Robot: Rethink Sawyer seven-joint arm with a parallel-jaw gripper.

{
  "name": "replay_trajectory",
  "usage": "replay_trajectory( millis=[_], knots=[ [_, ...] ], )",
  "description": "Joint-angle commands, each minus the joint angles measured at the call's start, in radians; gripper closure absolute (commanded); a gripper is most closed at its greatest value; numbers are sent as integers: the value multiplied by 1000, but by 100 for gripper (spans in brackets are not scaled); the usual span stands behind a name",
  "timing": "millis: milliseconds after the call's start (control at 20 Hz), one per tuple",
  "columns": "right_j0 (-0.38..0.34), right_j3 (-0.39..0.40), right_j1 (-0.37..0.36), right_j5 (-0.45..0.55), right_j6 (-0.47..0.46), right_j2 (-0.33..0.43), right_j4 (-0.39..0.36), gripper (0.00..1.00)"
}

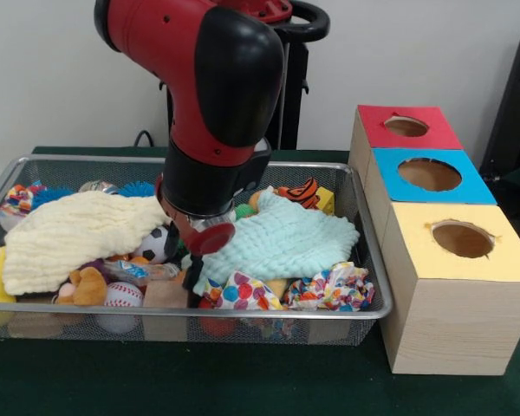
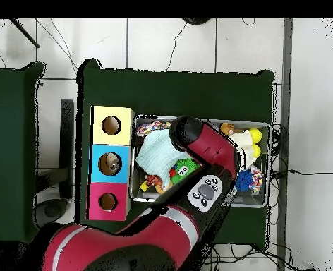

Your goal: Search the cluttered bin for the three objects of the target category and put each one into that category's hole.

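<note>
Bin (image 1: 374,305) sits at table centre, boxes (image 1: 455,286) at its 3 o'clock in front view. Gripper (image 1: 193,279) low among toys near bin's 6 o'clock edge; finger state cannot tell. Step: searching clutter. Next: secure target, carry to matching hole.

Lab: pedestal robot arm (image 1: 217,104); cables (image 2: 162,49) across tiled floor (image 2: 169,39).

Front view. Arm (image 1: 212,104) descends into the bin (image 1: 243,316), wrist low over the clutter; tool (image 1: 191,260) reaches among the toys beside a soccer ball (image 1: 156,245), finger state not discernible. Cream cloth (image 1: 69,234) left, mint cloth (image 1: 273,238) right. Red box (image 1: 403,130), blue box (image 1: 429,176), yellow box (image 1: 459,277) stand right of bin on green surface (image 1: 243,381).
</note>
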Motion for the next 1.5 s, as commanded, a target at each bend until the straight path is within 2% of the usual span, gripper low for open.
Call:
replay_trajectory(
  millis=[50, 200, 450, 700, 950, 1200, 1500],
  knots=[
    [15, -84, 35, 178, 307, 12, -29, 0],
    [19, -70, 28, 168, 305, 18, -18, 0],
    [-7, -53, 13, 155, 293, 74, 18, 0],
    [-47, -87, 29, 166, 279, 96, 27, 0],
    [-56, -128, 71, 136, 291, 60, 13, 0],
    [-76, -162, 92, 130, 285, 56, 8, 0],
    [-72, -206, 124, 151, 315, -7, -8, 0]
  ],
)
